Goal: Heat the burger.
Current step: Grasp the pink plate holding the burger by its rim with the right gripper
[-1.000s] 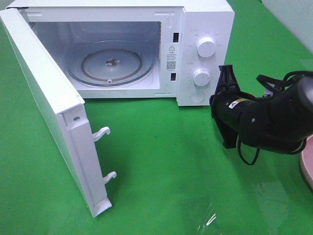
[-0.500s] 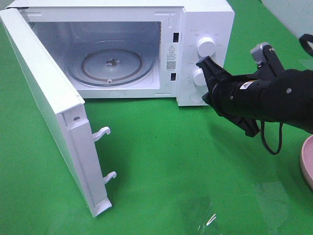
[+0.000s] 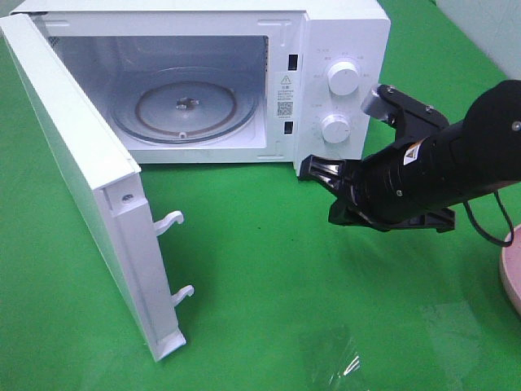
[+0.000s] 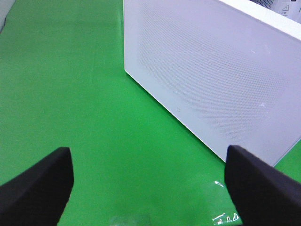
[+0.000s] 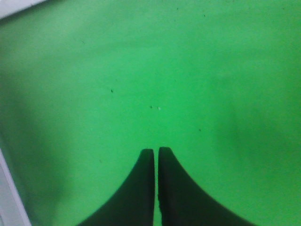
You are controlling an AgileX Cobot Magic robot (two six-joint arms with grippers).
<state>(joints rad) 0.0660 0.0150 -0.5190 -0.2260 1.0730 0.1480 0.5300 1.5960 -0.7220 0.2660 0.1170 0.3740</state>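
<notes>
Burger out of view; only the pink plate point(image 3: 513, 277) rim shows. Likely soft, light, loosely stacked: you'd grip gently across the bun sides. Right pincer point(image 5: 156, 150) together, left pincer point(image 4: 148, 155) apart, both empty.

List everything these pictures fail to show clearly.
- The burger: it appears in no view. The exterior high frame's right edge cuts the pink plate down to a sliver, so what it holds cannot be seen.
- Dial markings and label on the microwave: too small to read in the exterior high view.
- Left claw: outside the exterior high frame. The left wrist view shows only its two fingertips.
</notes>
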